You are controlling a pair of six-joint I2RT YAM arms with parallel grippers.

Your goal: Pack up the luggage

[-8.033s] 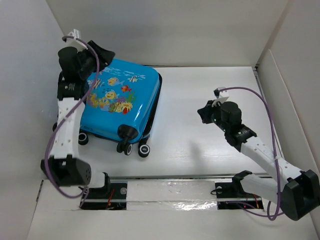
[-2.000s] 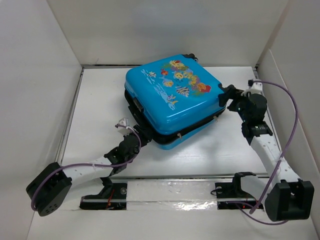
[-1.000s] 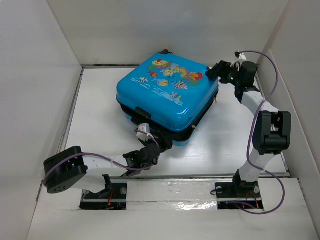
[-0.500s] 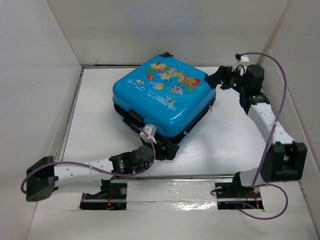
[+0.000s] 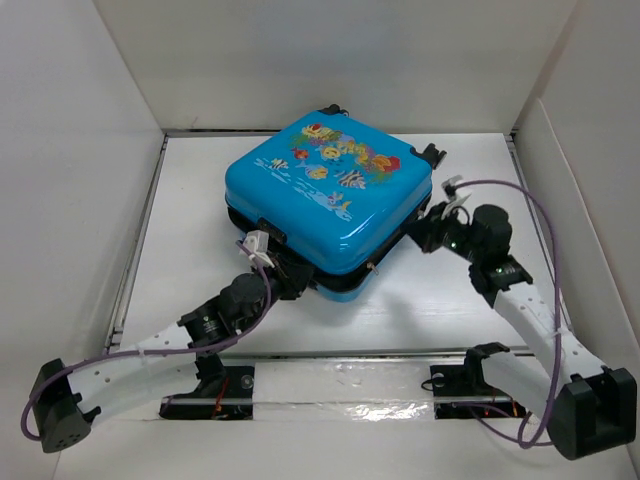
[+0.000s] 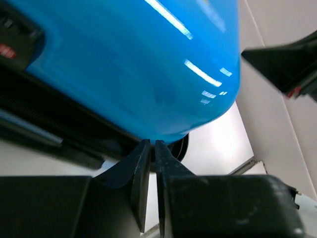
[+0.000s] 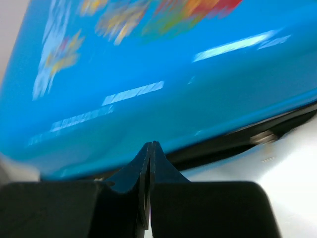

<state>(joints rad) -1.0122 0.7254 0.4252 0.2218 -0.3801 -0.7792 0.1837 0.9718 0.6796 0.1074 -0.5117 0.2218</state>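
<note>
The luggage (image 5: 325,195) lies flat on the counter (image 5: 450,310), printed shell up, between the two sets of fingers; its shell looks hard, glossy and probably slippery, and far too broad for either pair to span, so I judge the dark seam (image 6: 74,131) under the blue lid, or any zip pull there, the only sensible hold; being stiff, it should slide or pivot whole when nudged; the left fingers (image 6: 141,178) are pressed almost together, tips at that seam just ahead of them, whether pinching something thin I cannot tell; the right fingers (image 7: 138,168) are pressed together, the shell's side just beyond their tips; both arms reach low and outstretched, elbows swung outward
</note>
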